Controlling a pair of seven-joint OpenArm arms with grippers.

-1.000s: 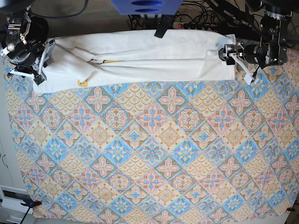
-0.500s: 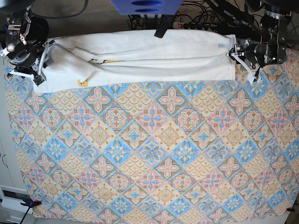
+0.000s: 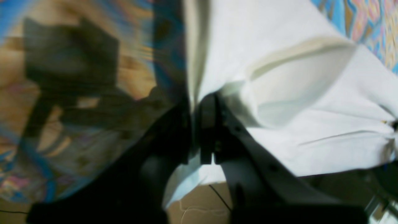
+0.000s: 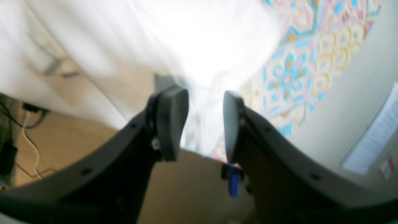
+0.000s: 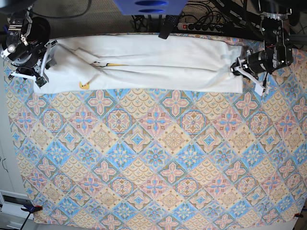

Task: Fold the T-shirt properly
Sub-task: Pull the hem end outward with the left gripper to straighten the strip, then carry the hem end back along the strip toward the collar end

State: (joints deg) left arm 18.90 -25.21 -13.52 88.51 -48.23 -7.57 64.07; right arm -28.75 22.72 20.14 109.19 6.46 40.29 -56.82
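The white T-shirt [image 5: 144,62] lies as a long folded band along the table's far edge, with small yellow print bits [image 5: 85,85] showing near its left end. My left gripper [image 5: 238,67] is at the band's right end. In the left wrist view that gripper [image 3: 202,130] is shut, with a fold of the T-shirt [image 3: 295,93] pinched between its dark fingers. My right gripper [image 5: 42,64] is at the band's left end. In the right wrist view it [image 4: 205,124] stands open, pads apart, with blurred white T-shirt cloth [image 4: 186,37] hanging between and behind them.
A tablecloth [image 5: 153,158] patterned in blue, pink and yellow covers the table. A power strip and cables [image 5: 201,26] lie just beyond the far edge, and a blue part [image 5: 148,5] hangs over it. A white cabinet [image 5: 5,163] stands at the left.
My left gripper went from open to shut on the shirt's right end and moved slightly nearer. That end now lies flatter and stretched. The right gripper stayed put.
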